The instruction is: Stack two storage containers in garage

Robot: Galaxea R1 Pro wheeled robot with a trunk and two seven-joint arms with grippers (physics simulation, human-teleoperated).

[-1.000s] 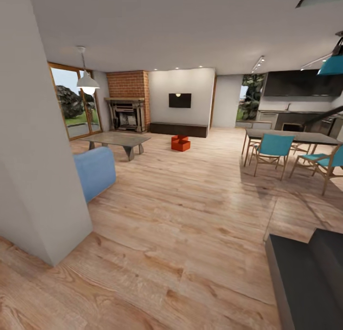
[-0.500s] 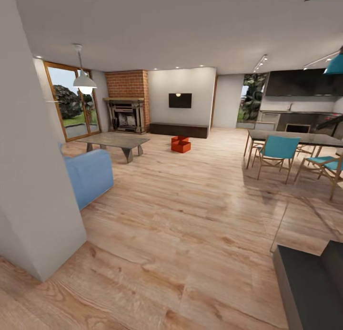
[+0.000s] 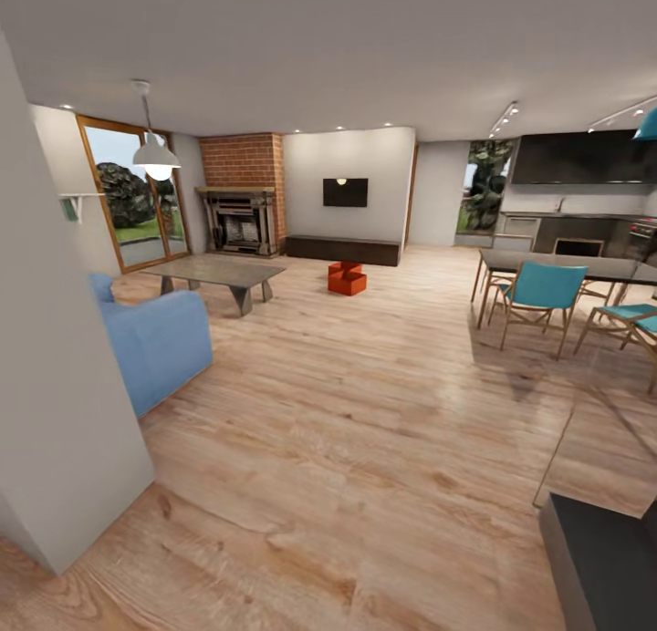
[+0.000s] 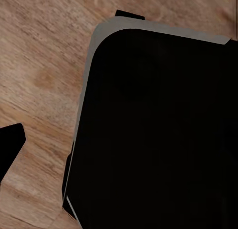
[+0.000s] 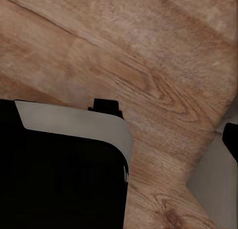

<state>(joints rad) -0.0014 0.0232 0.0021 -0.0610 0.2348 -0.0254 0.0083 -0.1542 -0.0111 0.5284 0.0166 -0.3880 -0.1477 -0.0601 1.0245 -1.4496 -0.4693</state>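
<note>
Claw state can't tell; wood-plank floor (image 3: 365, 430) thru living rm, two storage containers (image 3: 347, 277) by cabinet (image 3: 342, 248).

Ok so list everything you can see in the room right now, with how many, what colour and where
storage containers: two, orange-red, on the wood floor before the low cabinet, touching or stacked, too far to tell.
TV: one, black, on the white far wall.
low cabinet: one, dark brown, under the TV.
fireplace: one, red brick surround, left of the TV wall.
coffee table: one, grey, left of the containers.
sofa: one, blue, near left.
pendant lamp: one, white, hanging at left.
dining table: one, dark, at right.
chairs: at least two, teal with wood frames, at the dining table.
robot base: black, over the floor, in the wrist views.
</note>
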